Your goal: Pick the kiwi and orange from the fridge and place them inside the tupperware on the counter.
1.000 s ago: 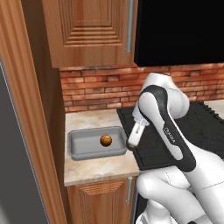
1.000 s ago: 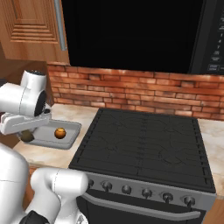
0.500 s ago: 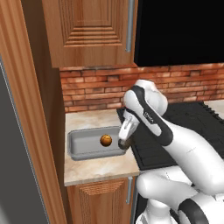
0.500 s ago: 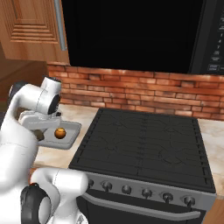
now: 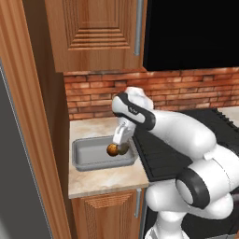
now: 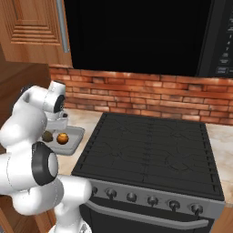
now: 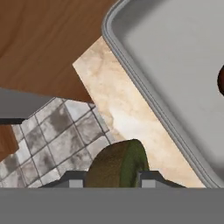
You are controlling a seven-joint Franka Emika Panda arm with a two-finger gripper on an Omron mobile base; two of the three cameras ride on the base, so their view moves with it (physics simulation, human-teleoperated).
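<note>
Orange [image 5: 112, 149] is already sitting in the tupperware [image 5: 88, 156] on the counter [image 5: 100, 179], toward the tray's stove-side end. I've got the gripper [image 7: 112, 175] pinched on the kiwi [image 7: 117, 164], fingers pressed against its sides, hanging well above the tray's height and still on my side of it, not beside the orange. Hand view worries me: the camera is looking down past the tray's rim [image 7: 144, 83] at bare counter and floor tiles [image 7: 65, 140], so the kiwi isn't actually over the tray floor yet but still outside it. If I let go here it's off the mark, and may clip the rim and roll onto the counter, maybe off the edge to the floor. Second risk: it's an oval, it'll roll on landing and could knock the orange, though the raised rim should keep both in. I'd nudge toward the tray centre before releasing.
</note>
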